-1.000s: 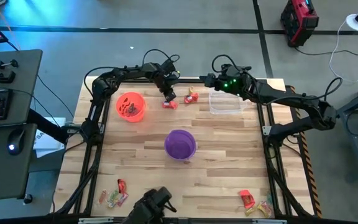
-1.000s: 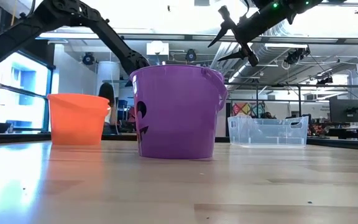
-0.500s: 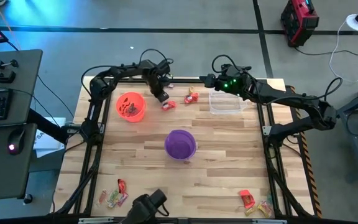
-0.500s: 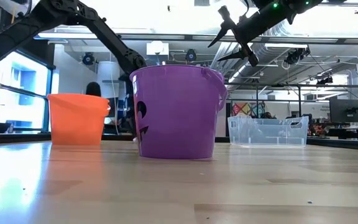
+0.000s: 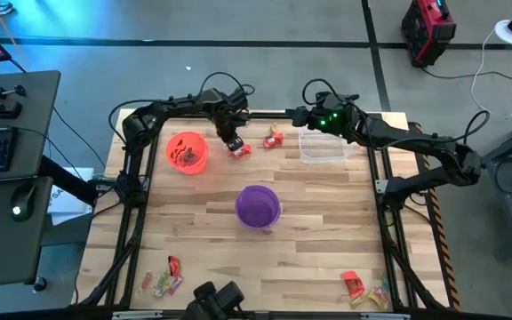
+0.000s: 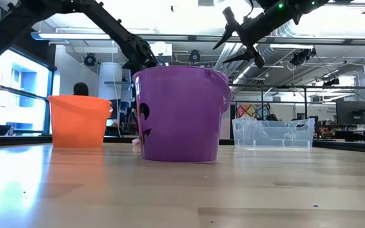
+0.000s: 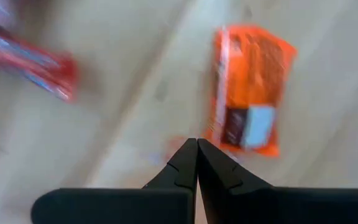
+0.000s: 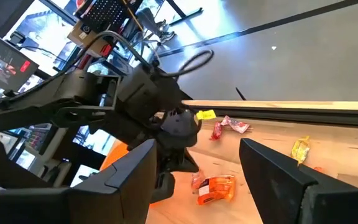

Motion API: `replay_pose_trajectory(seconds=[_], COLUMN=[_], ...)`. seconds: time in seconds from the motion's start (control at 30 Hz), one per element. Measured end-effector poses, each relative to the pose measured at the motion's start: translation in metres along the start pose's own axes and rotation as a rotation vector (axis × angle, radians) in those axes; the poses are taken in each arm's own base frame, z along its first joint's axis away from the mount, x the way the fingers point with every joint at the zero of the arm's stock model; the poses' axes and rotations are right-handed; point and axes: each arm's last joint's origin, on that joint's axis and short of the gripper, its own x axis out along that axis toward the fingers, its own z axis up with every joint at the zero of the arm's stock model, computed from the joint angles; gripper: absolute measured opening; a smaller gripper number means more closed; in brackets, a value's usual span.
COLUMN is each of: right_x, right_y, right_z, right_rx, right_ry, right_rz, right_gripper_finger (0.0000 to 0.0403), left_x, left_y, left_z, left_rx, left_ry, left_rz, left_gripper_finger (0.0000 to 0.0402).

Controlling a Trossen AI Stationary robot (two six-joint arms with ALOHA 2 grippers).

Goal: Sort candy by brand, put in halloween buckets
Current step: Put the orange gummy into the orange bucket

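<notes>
- Left gripper [image 5: 233, 142] is clenched with nothing in it, hanging over the orange candy [image 5: 241, 149] near the top middle of the tabletop [image 5: 327, 231].
- Right gripper [image 5: 297, 114] is spread wide and carries nothing, up by the clear tub [image 5: 322, 146].
- Orange bucket [image 5: 187, 152] sits upper left, purple bucket [image 5: 258, 206] dead center.

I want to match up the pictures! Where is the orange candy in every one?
High view: orange candy lies right of the orange bucket, under the shut left gripper.
Low view: not seen; the purple bucket blocks it.
Left wrist view: candy just past the closed fingertips.
Right wrist view: candy below the left arm.
Shared landmark: the left gripper.
</notes>
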Motion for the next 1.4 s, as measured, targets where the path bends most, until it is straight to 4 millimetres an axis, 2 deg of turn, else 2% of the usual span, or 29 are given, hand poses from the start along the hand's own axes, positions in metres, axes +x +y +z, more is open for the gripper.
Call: replay_pose_trajectory(seconds=[0.17,0.37,0.6,1.0,1.1,1.4], right_x=[0.0,0.0,0.0,0.0,0.0,-0.001], right_y=[-0.001,-0.003,-0.005,-0.006,-0.007,-0.008], right_z=[0.0,-0.002,-0.004,-0.005,-0.005,-0.006], right_rx=[-0.013,-0.029,-0.035,-0.038,-0.039,-0.041], right_ry=[-0.001,0.017,0.03,0.037,0.041,0.05], right_rz=[-0.011,-0.031,-0.064,-0.074,-0.079,-0.09], right_gripper_finger=[0.0224,0.0224,0.0224,0.0224,0.0224,0.0224], left_x=[-0.006,0.006,0.006,0.005,0.005,0.009], left_y=[0.003,0.011,0.021,0.018,0.017,0.02], left_z=[0.001,-0.006,-0.008,-0.012,-0.012,-0.01], left_rx=[-0.035,-0.09,-0.072,-0.076,-0.077,-0.05], left_ry=[-0.029,-0.026,-0.038,-0.003,-0.006,-0.009], left_rz=[0.008,-0.008,-0.008,-0.06,-0.095,-0.045], left_gripper_finger=[0.0,0.0014,0.0063,0.0145,0.0151,0.0153])
